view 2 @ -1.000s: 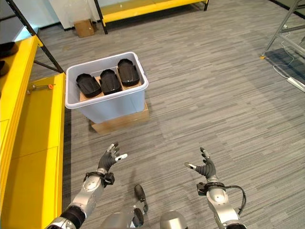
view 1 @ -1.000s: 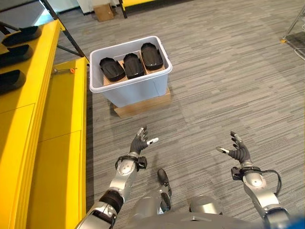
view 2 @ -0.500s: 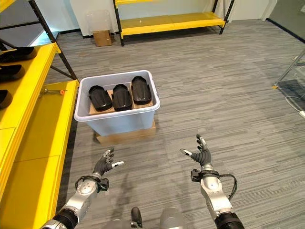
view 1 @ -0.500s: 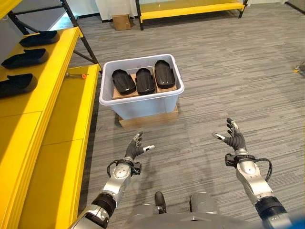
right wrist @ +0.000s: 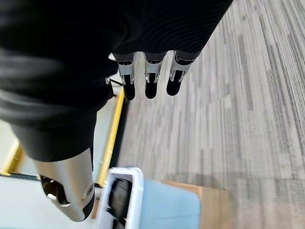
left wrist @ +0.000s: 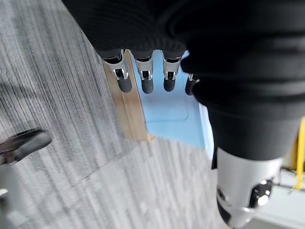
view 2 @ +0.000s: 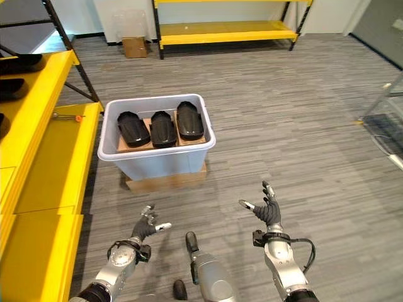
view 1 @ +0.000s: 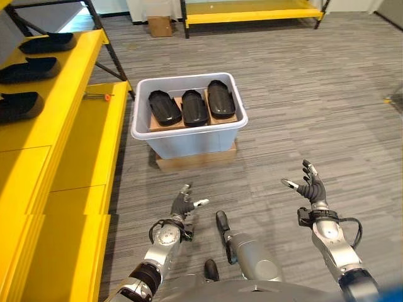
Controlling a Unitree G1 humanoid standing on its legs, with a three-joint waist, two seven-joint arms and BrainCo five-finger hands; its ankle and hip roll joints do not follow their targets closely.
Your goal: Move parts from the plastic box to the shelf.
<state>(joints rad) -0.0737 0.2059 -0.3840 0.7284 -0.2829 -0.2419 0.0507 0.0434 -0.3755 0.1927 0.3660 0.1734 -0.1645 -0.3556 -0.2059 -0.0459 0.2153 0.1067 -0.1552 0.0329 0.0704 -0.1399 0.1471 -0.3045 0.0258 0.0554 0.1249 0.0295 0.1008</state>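
A pale plastic box (view 1: 189, 129) stands on a flat cardboard slab (view 1: 196, 158) on the grey carpeted floor (view 1: 296, 107), with three black parts (view 1: 194, 107) lying side by side inside it on a brown liner. The yellow shelf (view 1: 60, 145) runs along the robot's left, its stepped edge just beside the box's left wall; more black parts (view 1: 31, 69) rest on its upper tier, and a small orange-tipped tool (view 1: 96, 96) lies on the lower tier near the box's far corner. A broad strip of bare floor separates the box from both hands, and the carpet to the right of the box is open. The left hand (view 1: 184, 204) is raised low and near the body, fingers straight and spread, holding nothing. The right hand (view 1: 309, 188) is raised well apart from it, palm turned inward, fingers likewise straight and empty. The left wrist view looks past its straight fingers (left wrist: 144, 78) at the box's blue wall and the cardboard edge; the right wrist view adds the box's white rim (right wrist: 125, 193) with a part inside. Far off, a second yellow shelf (view 2: 223, 28) and a cardboard carton (view 2: 134, 45) stand by the wall.
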